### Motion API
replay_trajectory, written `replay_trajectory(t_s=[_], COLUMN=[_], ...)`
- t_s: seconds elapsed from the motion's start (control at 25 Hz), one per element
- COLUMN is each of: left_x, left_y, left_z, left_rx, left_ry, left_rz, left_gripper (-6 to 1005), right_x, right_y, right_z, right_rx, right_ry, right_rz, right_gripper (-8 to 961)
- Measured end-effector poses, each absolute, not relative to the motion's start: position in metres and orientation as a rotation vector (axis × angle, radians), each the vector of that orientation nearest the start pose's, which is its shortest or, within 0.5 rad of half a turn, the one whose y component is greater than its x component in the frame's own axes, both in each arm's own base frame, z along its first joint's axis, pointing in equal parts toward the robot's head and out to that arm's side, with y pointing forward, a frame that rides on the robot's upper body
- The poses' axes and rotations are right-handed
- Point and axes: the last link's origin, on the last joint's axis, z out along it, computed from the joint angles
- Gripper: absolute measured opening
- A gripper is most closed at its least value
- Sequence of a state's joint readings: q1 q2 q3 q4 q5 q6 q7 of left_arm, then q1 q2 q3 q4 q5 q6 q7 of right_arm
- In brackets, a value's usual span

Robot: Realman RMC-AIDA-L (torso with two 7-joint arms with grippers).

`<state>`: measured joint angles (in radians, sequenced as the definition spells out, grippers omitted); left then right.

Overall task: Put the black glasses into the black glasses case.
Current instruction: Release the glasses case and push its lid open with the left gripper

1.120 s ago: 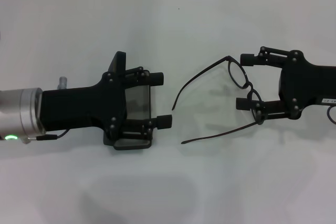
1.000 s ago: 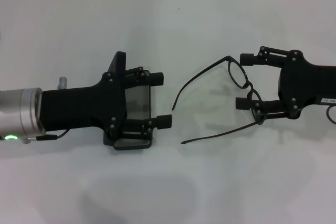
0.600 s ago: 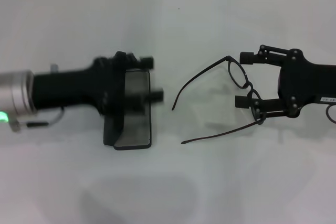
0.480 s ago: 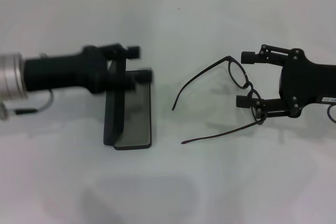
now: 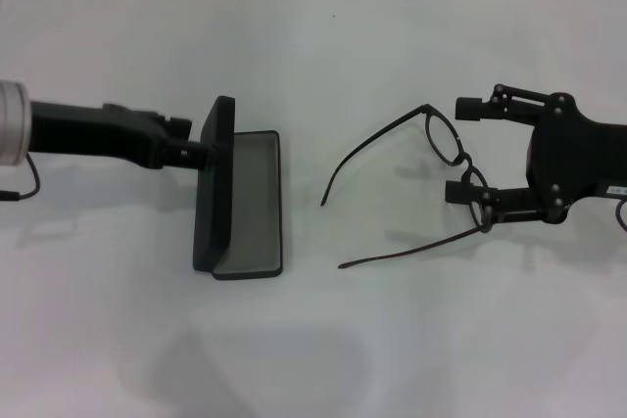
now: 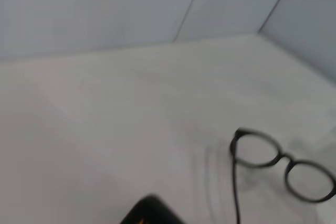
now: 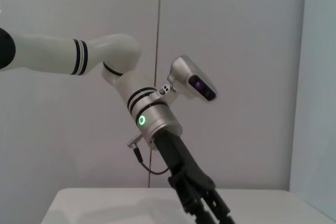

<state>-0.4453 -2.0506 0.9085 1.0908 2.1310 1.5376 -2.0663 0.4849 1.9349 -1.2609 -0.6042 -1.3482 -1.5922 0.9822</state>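
While our right end effector (image 5: 468, 149) sits spread around the black glasses (image 5: 443, 154), black glasses case (image 5: 239, 198) open on tabletop (image 5: 392, 340), left end effector (image 5: 186, 149) at its lid, fingers open.

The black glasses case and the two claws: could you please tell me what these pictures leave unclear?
- Black glasses case: lid lettering hidden, head view shows the lid edge-on.
- Left claw: fingers seen edge-on against the lid, open though the gap hardly shows.
- Black glasses: one lens overlapped by the right claw.
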Motion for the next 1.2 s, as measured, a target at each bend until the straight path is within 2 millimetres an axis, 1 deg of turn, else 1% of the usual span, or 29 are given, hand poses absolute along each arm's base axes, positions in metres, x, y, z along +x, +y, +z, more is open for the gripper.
replay_trajectory(t_s=[0.16, 0.4, 0.6, 0.84, 1.04, 1.2], left_x=[-0.248, -0.238, -0.239, -0.243, -0.243, -0.246], left_y=[0.343, 0.350, 0.350, 0.358, 0.360, 0.361], left_z=[0.037, 0.031, 0.022, 0.016, 0.017, 0.018], left_rx=[-2.619, -2.625, -2.613, -2.545, -2.534, -2.526], left_ry=[-1.151, -1.209, -1.268, -1.266, -1.258, -1.244], left_rz=[-0.237, -0.210, -0.135, -0.073, -0.068, -0.021], left_gripper=[875, 875, 874, 875, 804, 731], right_x=[0.223, 0.222, 0.222, 0.223, 0.224, 0.224], right_y=[0.323, 0.324, 0.323, 0.322, 0.322, 0.322], right_z=[0.011, 0.011, 0.012, 0.012, 0.011, 0.011], right_rx=[-2.761, -2.766, -2.763, -2.763, -2.765, -2.765], right_ry=[-0.065, -0.081, -0.086, -0.084, -0.078, -0.078], right_rz=[0.946, 0.940, 0.937, 0.935, 0.935, 0.935], right_gripper=[856, 857, 857, 857, 856, 856])
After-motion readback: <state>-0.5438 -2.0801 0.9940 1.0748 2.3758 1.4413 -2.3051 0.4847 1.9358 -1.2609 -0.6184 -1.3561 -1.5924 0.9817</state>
